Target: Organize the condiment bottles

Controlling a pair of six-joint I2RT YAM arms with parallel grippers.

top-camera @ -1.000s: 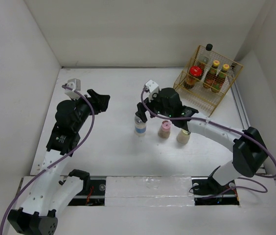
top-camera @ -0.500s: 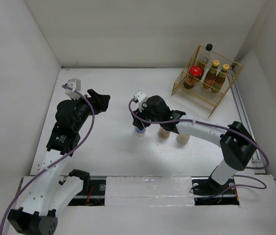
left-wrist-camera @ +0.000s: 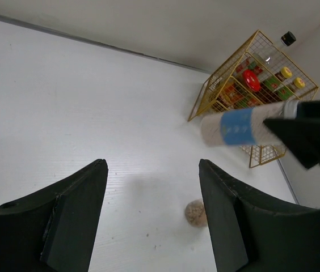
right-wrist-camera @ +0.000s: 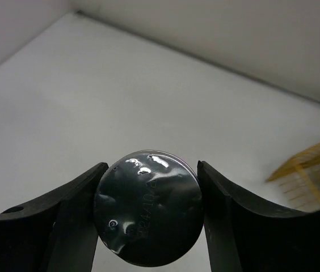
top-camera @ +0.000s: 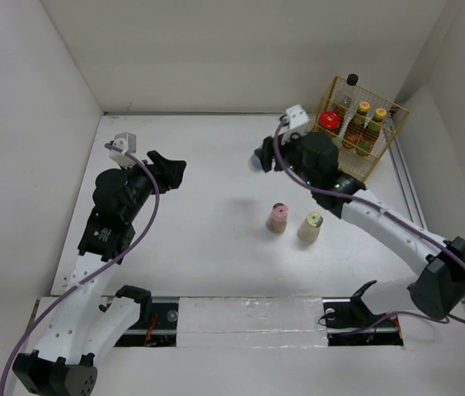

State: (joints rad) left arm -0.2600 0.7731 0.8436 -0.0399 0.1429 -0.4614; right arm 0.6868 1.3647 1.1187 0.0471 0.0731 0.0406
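Observation:
My right gripper (top-camera: 272, 157) is shut on a blue-labelled bottle (top-camera: 256, 162) with a silver cap. It holds the bottle on its side in the air, left of the yellow wire basket (top-camera: 315, 148). The right wrist view shows the silver cap (right-wrist-camera: 147, 207) clamped between both fingers. The left wrist view shows the same bottle (left-wrist-camera: 239, 126) in front of the basket (left-wrist-camera: 202, 105). A pink-capped bottle (top-camera: 277, 218) and a cream-capped bottle (top-camera: 310, 227) stand mid-table. Red-capped (top-camera: 328, 120) and yellow-capped (top-camera: 364, 107) bottles stand in the basket. My left gripper (top-camera: 166, 169) is open and empty at the left.
White walls close in the table on the left, back and right. The basket stands in the back right corner with a black-capped bottle (top-camera: 352, 80) at its far edge. A metal rail (top-camera: 241, 318) runs along the right edge.
My right gripper closed on the blue-labelled bottle at mid-table, lifted it and carried it back and right toward the basket. The left arm has not moved.

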